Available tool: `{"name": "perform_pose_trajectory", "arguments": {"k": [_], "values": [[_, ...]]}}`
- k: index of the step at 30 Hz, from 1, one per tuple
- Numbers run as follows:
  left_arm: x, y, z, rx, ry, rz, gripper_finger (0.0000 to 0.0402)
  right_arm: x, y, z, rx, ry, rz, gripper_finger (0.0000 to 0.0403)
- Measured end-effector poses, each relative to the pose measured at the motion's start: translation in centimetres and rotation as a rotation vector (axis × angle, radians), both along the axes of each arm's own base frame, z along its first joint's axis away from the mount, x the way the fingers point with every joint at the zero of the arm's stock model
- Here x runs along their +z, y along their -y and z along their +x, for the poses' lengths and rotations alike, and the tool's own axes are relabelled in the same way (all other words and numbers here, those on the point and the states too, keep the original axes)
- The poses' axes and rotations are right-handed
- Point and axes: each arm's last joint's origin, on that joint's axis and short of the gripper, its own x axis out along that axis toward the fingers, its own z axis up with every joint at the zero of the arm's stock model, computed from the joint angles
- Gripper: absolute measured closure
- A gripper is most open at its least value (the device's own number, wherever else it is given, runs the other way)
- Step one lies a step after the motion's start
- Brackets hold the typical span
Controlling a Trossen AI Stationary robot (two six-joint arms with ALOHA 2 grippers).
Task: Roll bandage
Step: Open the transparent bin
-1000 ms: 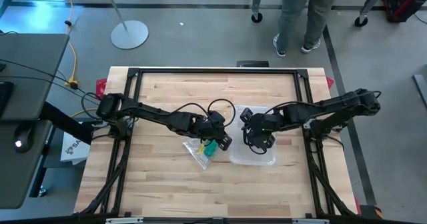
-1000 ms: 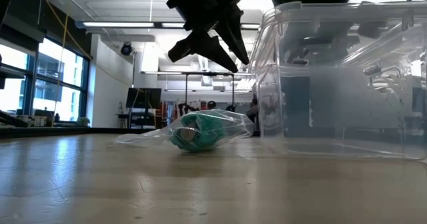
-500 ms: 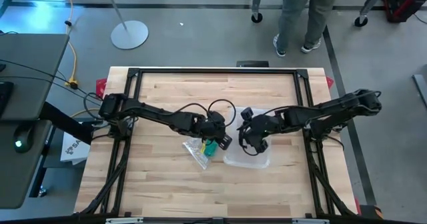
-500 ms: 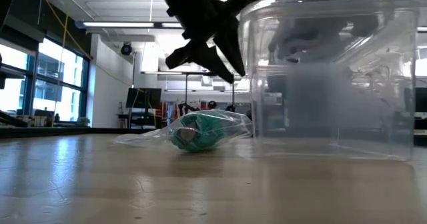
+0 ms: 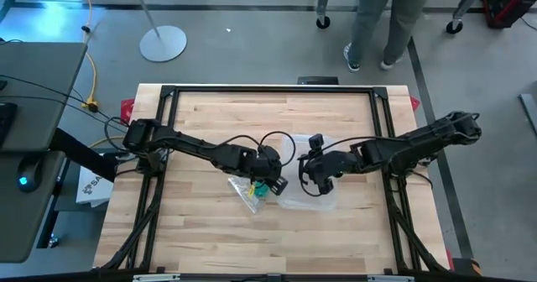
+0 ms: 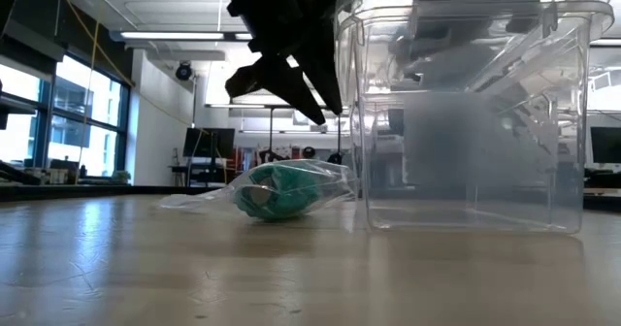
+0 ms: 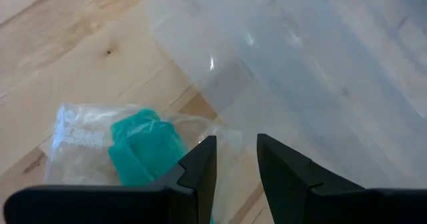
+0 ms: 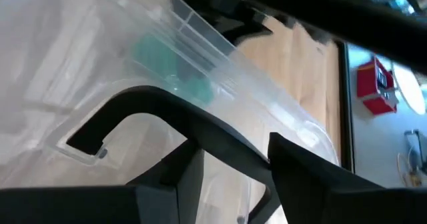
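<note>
The green bandage (image 5: 263, 188) (image 6: 281, 192) (image 7: 143, 147) is a small roll inside a crinkly clear plastic bag (image 5: 247, 194) that lies on the wooden table near its middle. My left gripper (image 5: 273, 180) (image 7: 236, 147) hangs open just above the bag, fingers slanting down, with nothing between them. A clear plastic box (image 6: 466, 122) (image 5: 298, 200) with a black handle stands upright right beside the bag. My right gripper (image 5: 317, 177) (image 8: 232, 147) is shut on that handle. My right gripper pinches the box's black handle (image 8: 230, 151) between its two fingers, which lie across the bar. It comes slanting down from the table's right side. The box hangs upright below it; whether its bottom (image 6: 466, 227) rests on the table, I cannot tell.
A black frame (image 5: 268, 91) runs around the table. Bare wood (image 5: 252, 240) lies toward the near edge and at the far side. A person (image 5: 382, 22) stands on the floor beyond the far edge, next to a wheeled stand (image 5: 164, 43).
My right gripper has rolled and gone toward the table's left with the box. The box has turned a little and come close beside the bag. The bag and the bandage have stayed where they were.
</note>
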Motion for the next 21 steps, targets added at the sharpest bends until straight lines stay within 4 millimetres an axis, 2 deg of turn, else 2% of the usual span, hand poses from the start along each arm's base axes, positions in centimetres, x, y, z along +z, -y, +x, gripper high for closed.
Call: {"name": "perform_pose_trajectory", "arguments": {"k": [5,13,21], "values": [[-0.05,0.31,-0.17,-0.006,-0.014,0.006,0.0298,0.23,0.12,-0.27,-0.045,0.010,0.032,0.0253],[0.13,0.56,-0.54,-0.013,-0.034,0.012,0.0298,0.38,0.22,-0.32,-0.063,0.012,0.014,0.0287],[0.63,0.40,-0.91,-0.005,-0.036,0.043,0.0298,-0.42,0.08,-0.69,0.019,-0.065,0.059,0.0329]]}}
